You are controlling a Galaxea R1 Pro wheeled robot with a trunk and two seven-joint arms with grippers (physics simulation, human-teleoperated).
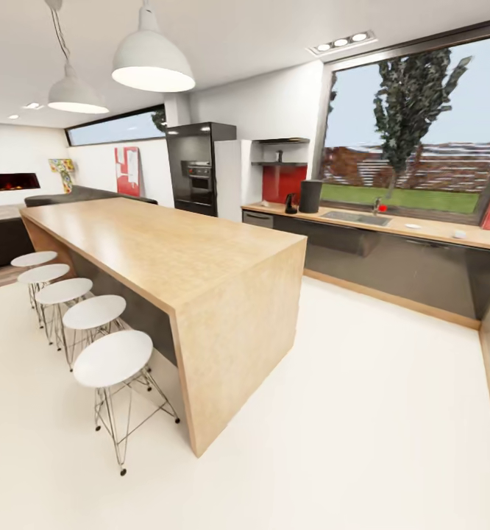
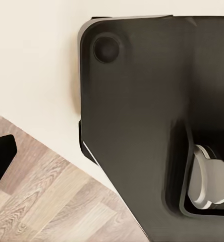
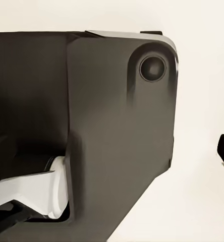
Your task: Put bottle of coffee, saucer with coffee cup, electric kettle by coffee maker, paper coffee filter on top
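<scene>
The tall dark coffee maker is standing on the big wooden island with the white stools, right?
Not quite. The head view shows the tall dark coffee maker standing on the long countertop under the window, beside the sink. It is not on the big wooden island with the white stools.

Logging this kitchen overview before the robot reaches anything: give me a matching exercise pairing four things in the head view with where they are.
Things:
1. coffee maker
2. round white stools
3. steel sink
4. white pendant lamps

Places:
A. along the wooden island's left side
B. hanging above the wooden island
C. set into the countertop under the big window
D. standing on the countertop, left of the sink

Pairs: 1-D, 2-A, 3-C, 4-B
</scene>
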